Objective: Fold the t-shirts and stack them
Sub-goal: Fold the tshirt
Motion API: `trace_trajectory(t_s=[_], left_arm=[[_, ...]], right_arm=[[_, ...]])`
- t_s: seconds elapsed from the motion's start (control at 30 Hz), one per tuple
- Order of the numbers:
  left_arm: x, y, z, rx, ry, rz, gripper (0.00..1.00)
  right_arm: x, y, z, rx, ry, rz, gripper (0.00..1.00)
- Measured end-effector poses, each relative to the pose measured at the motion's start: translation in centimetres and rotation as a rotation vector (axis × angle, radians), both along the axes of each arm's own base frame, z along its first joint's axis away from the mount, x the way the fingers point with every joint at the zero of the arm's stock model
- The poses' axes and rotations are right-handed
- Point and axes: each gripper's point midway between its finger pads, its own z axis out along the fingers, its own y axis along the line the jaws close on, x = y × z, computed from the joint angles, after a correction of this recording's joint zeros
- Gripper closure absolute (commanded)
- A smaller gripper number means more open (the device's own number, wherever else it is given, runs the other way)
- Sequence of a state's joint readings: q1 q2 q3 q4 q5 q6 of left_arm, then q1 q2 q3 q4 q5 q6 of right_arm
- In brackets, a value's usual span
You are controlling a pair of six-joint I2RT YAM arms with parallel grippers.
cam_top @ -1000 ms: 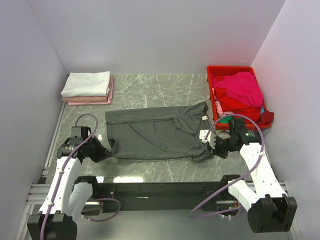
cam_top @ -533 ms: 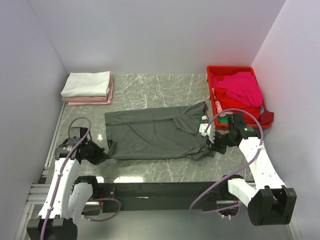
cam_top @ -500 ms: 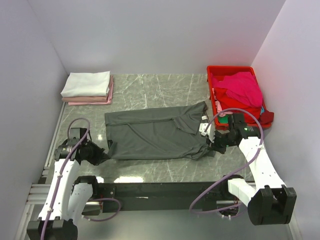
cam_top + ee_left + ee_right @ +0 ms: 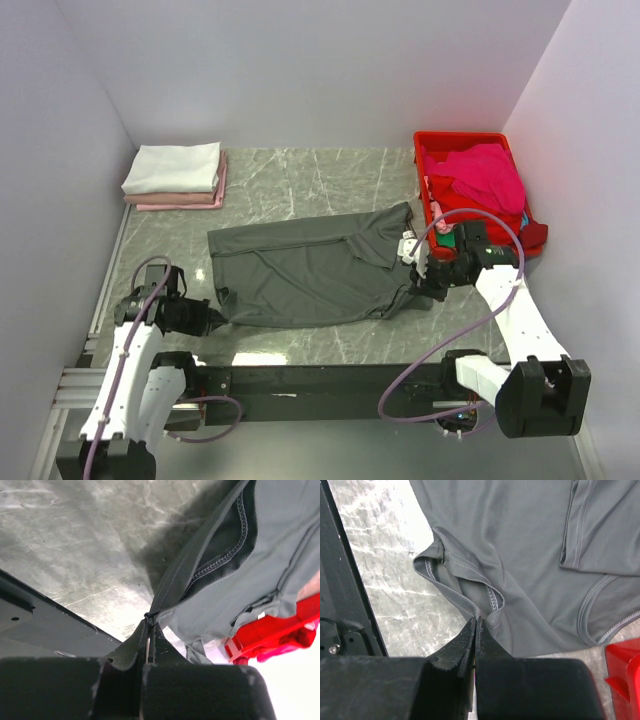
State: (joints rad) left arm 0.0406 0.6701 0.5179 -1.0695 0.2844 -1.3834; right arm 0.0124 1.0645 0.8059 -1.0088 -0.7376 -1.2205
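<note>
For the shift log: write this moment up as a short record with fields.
shirt in work: charcoal t-shirt, spread on the table, a flap folded over near its right end
left end effector: shut on the shirt's near left hem
right end effector: shut on a hemmed edge at the shirt's near right
folded stack: white t-shirt on top of pale pink t-shirt, far left corner
waiting: magenta t-shirt in the red crate, far right
</note>
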Motion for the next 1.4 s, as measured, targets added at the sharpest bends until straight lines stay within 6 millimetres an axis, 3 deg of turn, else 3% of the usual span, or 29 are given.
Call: trace_trajectory(t_s=[0.17, 0.47, 0.7, 0.87, 1.13, 1.27, 1.4], left_arm=[[1.1, 0.6, 0.1, 0.023, 0.041, 0.034, 1.0], [2.0, 1.0, -1.1, 0.036, 0.12, 0.063, 1.0], [4.4, 1.1, 2.1, 0.044, 0.015, 0.056, 1.0], [4.0, 0.8, 2.8, 0.026, -0.017, 0.055, 0.99], [0.2, 0.1, -1.4, 0.003, 0.112, 0.045, 0.99], [0.3, 0.4, -2.5, 0.021, 0.215, 0.031, 0.99], [2.3, 0.8, -2.0, 0.048, 0.211, 0.022, 0.98]], right_arm=[[0.7, 0.4, 0.1, 0.021, 0.0, 0.006, 1.0], [3.7, 1.0, 0.7, 0.063, -0.009, -0.01, 1.0], [5.0, 1.2, 0.7, 0.079, -0.007, -0.031, 1.0], [5.9, 1.3, 1.5, 0.092, -0.023, -0.052, 1.0], [6.6, 1.7, 2.1, 0.111, -0.037, -0.068, 1.0], [6.5, 2.1, 2.1, 0.114, -0.034, -0.063, 1.0], [6.6, 2.2, 2.2, 0.116, -0.033, -0.068, 1.0]])
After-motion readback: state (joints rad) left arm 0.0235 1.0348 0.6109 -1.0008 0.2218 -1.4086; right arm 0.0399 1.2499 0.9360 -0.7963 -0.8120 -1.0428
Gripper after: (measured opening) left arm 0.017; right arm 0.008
